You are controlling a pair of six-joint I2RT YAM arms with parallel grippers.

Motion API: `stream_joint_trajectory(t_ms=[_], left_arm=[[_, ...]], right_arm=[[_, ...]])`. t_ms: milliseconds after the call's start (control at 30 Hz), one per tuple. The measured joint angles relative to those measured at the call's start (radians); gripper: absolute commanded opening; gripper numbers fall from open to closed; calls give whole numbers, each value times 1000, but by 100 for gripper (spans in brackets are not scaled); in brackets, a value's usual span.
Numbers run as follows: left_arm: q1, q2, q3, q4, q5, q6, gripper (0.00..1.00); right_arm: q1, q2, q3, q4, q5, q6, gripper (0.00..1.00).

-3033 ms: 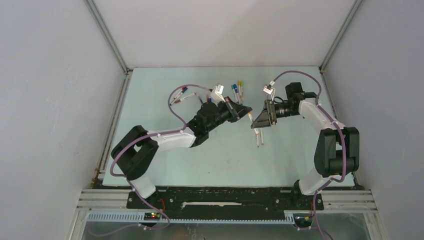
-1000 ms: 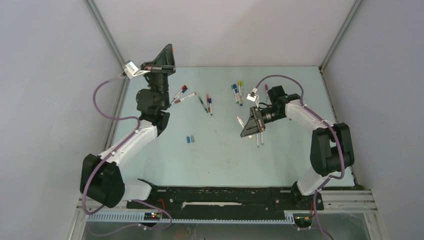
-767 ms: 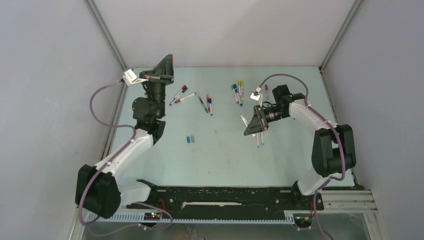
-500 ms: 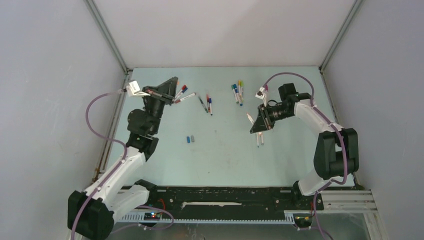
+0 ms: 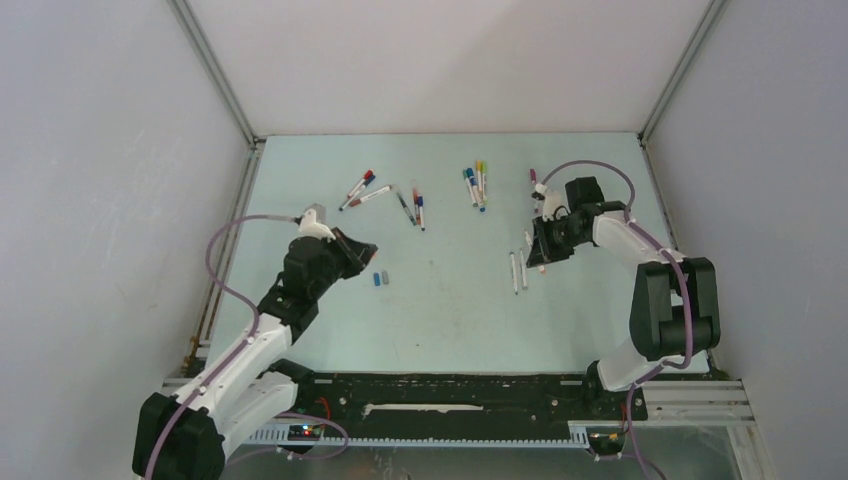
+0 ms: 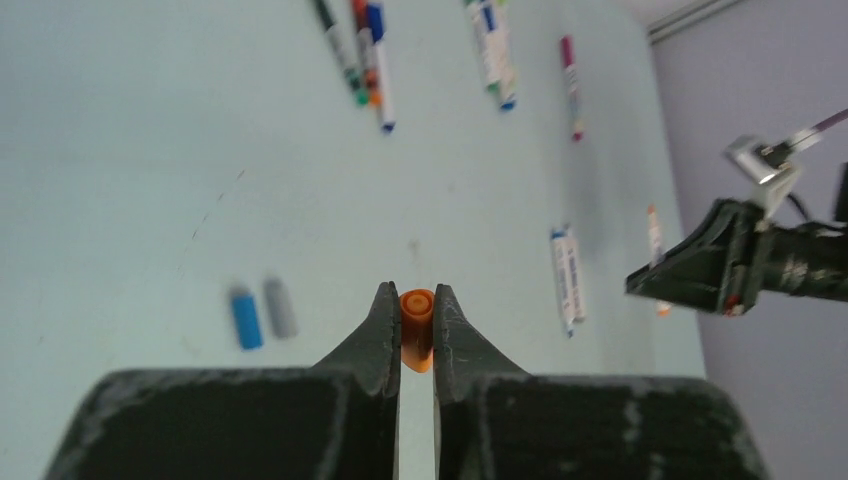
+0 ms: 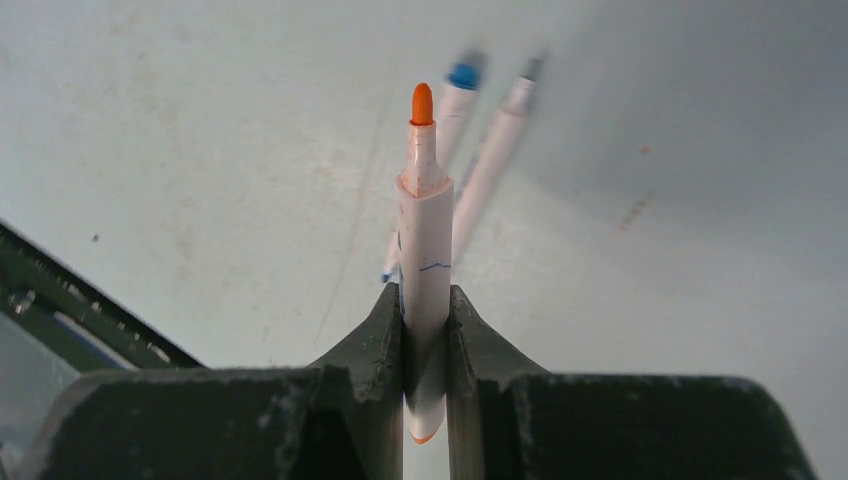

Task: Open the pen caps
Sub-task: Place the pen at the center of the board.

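My left gripper (image 6: 413, 295) is shut on a small orange pen cap (image 6: 417, 325), low over the table left of centre (image 5: 362, 250). A loose blue cap (image 5: 376, 279) and a loose grey cap (image 5: 386, 275) lie just in front of it. My right gripper (image 7: 425, 295) is shut on a white pen barrel (image 7: 424, 235) with a bare orange tip, held beside two uncapped pens (image 5: 517, 272) at the right (image 5: 535, 250). Capped pens lie farther back in groups (image 5: 361, 188), (image 5: 412, 207), (image 5: 475, 185).
A single capped pen (image 5: 533, 178) lies behind the right gripper. White enclosure walls stand close on both sides. The black base rail (image 5: 450, 395) runs along the near edge.
My left arm has swung down from high at the back left to just above the table beside the loose caps, orange cap still held. My right gripper has carried the orange pen rightward past the uncapped pens.
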Motion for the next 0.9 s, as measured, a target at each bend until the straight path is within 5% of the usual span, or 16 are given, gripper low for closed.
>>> stream_joint_trajectory(t_ms=[333, 900], left_arm=[[-31, 45, -29, -86, -5, 2, 1], [-205, 288, 67, -135, -84, 20, 4]], right_arm=[[-36, 74, -13, 39, 158, 93, 7], [-37, 153, -13, 45, 172, 110, 20]])
